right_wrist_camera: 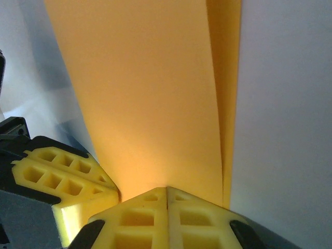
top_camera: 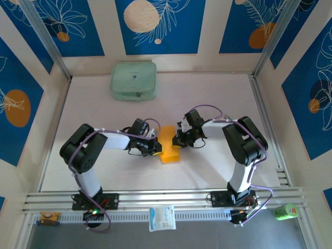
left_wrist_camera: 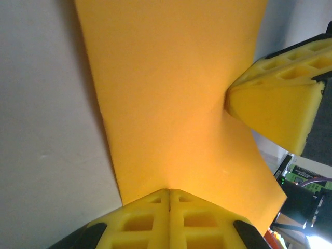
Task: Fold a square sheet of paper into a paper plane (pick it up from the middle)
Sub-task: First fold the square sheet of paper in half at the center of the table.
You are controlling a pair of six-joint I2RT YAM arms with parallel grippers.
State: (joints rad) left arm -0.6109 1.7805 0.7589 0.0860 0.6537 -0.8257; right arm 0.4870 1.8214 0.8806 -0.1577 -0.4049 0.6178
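One pale tabletop [top_camera: 218, 104] under orange paper [top_camera: 168, 148], amid blue-panelled cream walls [top_camera: 210, 31]

Bright, even light over the table [top_camera: 207, 98], shadows soft. Close up, the paper [left_wrist_camera: 171, 104] glows warmest near the bottom, casts a grey shadow leftward, all slightly soft-focused.

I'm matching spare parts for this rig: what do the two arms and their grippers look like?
Both the left arm and right arm have black joint housings, white links and purple cables looping along them. The left gripper and right gripper have yellow fingers with rectangular cut-out pockets.
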